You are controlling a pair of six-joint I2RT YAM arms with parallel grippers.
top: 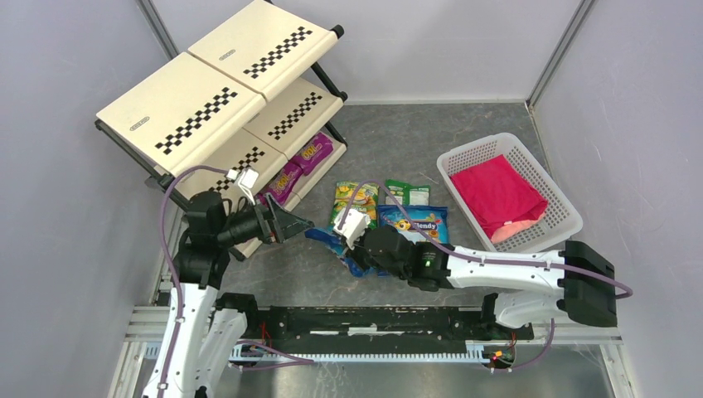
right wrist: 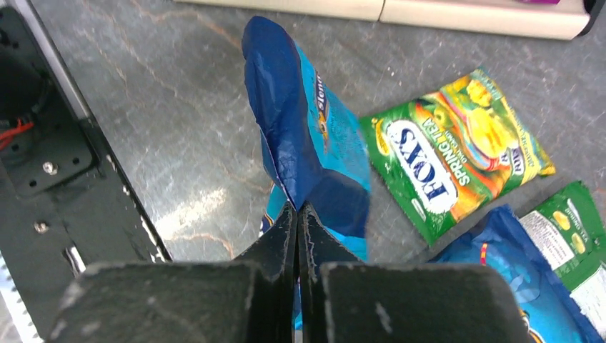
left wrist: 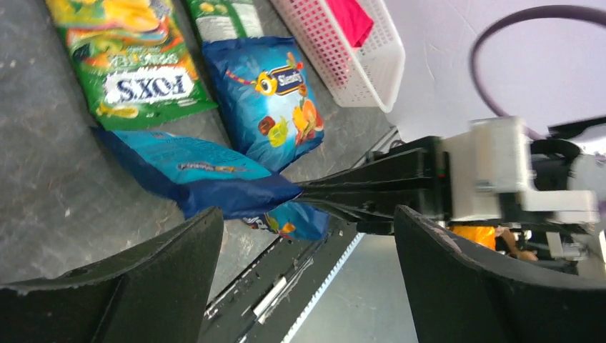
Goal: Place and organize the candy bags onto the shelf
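My right gripper (right wrist: 297, 207) is shut on the edge of a blue candy bag (right wrist: 300, 128), which stands up on edge above the table. In the top view this bag (top: 323, 238) hangs from the right gripper (top: 341, 245) near the front centre. A second blue bag (left wrist: 293, 220) lies under it. My left gripper (top: 305, 224) is open with nothing between its fingers (left wrist: 143, 279), just left of the held bag (left wrist: 193, 168). A green-yellow bag (top: 355, 201), a green one (top: 408, 193) and a blue one (top: 414, 222) lie flat behind. Two purple bags (top: 311, 153) sit on the lowest tier of the shelf (top: 178, 112).
A white lattice basket (top: 530, 162) with a pink-red cloth (top: 497, 195) stands at the right. The black rail (top: 373, 323) between the arm bases runs along the near edge. Grey walls close in the left and right sides.
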